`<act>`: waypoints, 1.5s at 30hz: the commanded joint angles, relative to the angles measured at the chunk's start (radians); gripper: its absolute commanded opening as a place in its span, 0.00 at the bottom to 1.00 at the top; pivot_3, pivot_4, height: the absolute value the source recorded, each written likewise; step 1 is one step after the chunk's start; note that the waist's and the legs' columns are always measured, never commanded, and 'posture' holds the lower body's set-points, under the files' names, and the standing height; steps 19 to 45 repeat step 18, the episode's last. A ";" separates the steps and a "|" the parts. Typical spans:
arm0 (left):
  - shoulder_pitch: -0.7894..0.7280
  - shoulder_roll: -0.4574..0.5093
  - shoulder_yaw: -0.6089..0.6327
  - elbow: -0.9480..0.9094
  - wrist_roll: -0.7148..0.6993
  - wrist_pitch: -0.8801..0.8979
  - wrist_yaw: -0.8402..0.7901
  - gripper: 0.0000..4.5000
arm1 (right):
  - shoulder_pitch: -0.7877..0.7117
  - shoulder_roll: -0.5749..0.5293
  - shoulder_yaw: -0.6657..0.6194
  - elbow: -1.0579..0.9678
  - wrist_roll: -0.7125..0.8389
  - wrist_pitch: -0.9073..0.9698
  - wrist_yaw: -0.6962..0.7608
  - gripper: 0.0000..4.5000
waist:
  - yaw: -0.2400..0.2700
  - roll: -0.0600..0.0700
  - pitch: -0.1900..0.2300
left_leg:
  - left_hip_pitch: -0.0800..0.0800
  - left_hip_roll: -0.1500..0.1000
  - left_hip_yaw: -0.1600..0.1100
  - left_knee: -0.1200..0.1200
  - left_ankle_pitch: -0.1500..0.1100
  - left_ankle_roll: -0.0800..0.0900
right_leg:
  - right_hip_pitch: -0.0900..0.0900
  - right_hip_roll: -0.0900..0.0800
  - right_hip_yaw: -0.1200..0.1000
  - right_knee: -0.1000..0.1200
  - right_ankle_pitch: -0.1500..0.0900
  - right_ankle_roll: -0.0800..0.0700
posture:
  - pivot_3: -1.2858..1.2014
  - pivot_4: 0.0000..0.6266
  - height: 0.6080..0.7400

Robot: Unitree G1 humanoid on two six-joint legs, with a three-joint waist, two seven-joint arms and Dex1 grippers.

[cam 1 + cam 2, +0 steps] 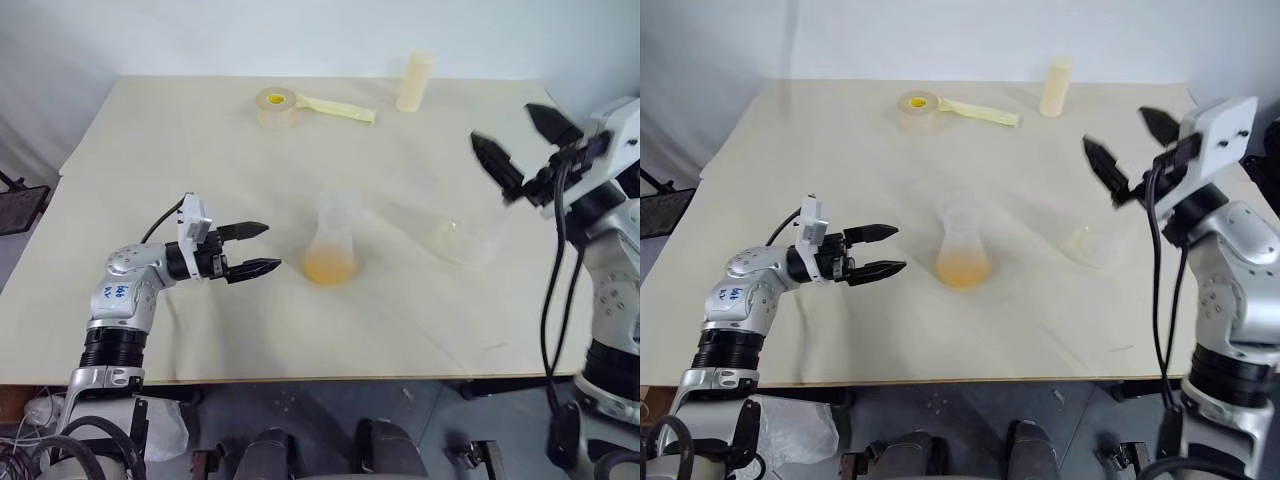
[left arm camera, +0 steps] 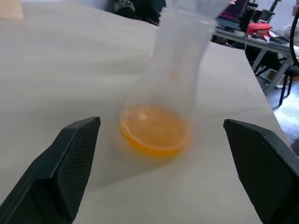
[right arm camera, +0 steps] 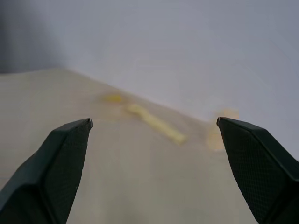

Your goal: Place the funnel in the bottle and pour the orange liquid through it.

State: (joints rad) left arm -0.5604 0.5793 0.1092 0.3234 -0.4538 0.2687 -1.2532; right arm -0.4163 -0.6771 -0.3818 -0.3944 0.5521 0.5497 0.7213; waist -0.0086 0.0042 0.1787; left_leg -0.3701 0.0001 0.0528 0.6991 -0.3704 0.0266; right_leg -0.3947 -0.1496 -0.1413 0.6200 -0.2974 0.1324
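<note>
Bottle: we see the bottle (image 1: 332, 243) upright near the middle of the table (image 1: 150, 150); its wide base sits flat and its neck rises clear of both arms.
Orange liquid: the orange liquid (image 2: 154, 133) lies as a shallow pool in the bottle's base; the pour looks done, as we judge it.
Funnel: a faint clear flare shows at the bottle's neck (image 1: 338, 205); we take it for the funnel, though it is too transparent to be sure.
Clear container: a wide clear container (image 1: 465, 240) rests on the table to the bottle's right, well apart from it; it looks empty.
Left gripper: our left gripper (image 1: 250, 249) hovers just beside the bottle on its left, apart from it; its fingers stand wide and hold nothing.
Right gripper: our right gripper (image 1: 520, 145) is raised above the table's right side, over the clear container; its fingers are spread wide and empty.
Step in hand: we judge the task at its close, both arms free of the things.
Next move: it calls for drawing the arms clear without brushing the bottle; a knock could tip it.
Bystanders: a tape roll (image 1: 276, 105) and a cream cylinder (image 1: 415, 82) stand at the far edge.
</note>
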 commanded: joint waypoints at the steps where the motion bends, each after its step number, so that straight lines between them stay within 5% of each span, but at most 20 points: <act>1: 0.057 0.044 0.036 -0.044 -0.025 -0.057 -0.064 1.00 | 0.138 -0.062 -0.025 -0.127 0.103 -0.004 0.149 1.00 | 0.007 0.000 0.000 | 0.000 0.000 0.001 0.000 0.000 0.000 | 0.000 0.000 0.000 -0.001 0.000 0.000 | 0.52 0.24 1.00; 5: 0.112 0.069 0.044 -0.035 -0.015 -0.107 -0.092 1.00 | 0.337 -0.133 -0.011 -0.174 0.112 -0.003 0.252 1.00 | 0.022 0.000 0.000 | 0.000 0.000 0.003 0.002 0.000 0.000 | 0.001 0.000 0.001 -0.002 0.000 0.000 | 0.52 0.24 1.00; 10: 0.171 0.077 0.060 -0.072 -0.025 -0.119 -0.074 1.00 | 0.508 -0.150 0.094 -0.048 -0.054 -0.194 0.347 1.00 | 0.034 -0.002 0.000 | 0.002 0.000 0.006 0.002 0.000 0.000 | 0.002 0.000 0.004 -0.004 0.000 0.000 | 0.52 0.24 1.00; 18: 0.233 0.077 0.097 -0.142 -0.040 -0.126 -0.025 1.00 | 0.458 -0.047 0.151 0.116 -0.107 -0.325 0.298 1.00 | 0.031 -0.002 0.000 | 0.002 0.002 0.009 0.002 0.000 0.001 | 0.002 0.001 0.005 -0.007 0.000 0.000 | 0.52 0.24 1.00; 45: 0.233 0.077 0.097 -0.142 -0.040 -0.126 -0.025 1.00 | 0.458 -0.047 0.151 0.116 -0.107 -0.325 0.298 1.00 | 0.031 -0.002 0.000 | 0.002 0.002 0.009 0.002 0.000 0.001 | 0.002 0.001 0.005 -0.007 0.000 0.000 | 0.52 0.24 1.00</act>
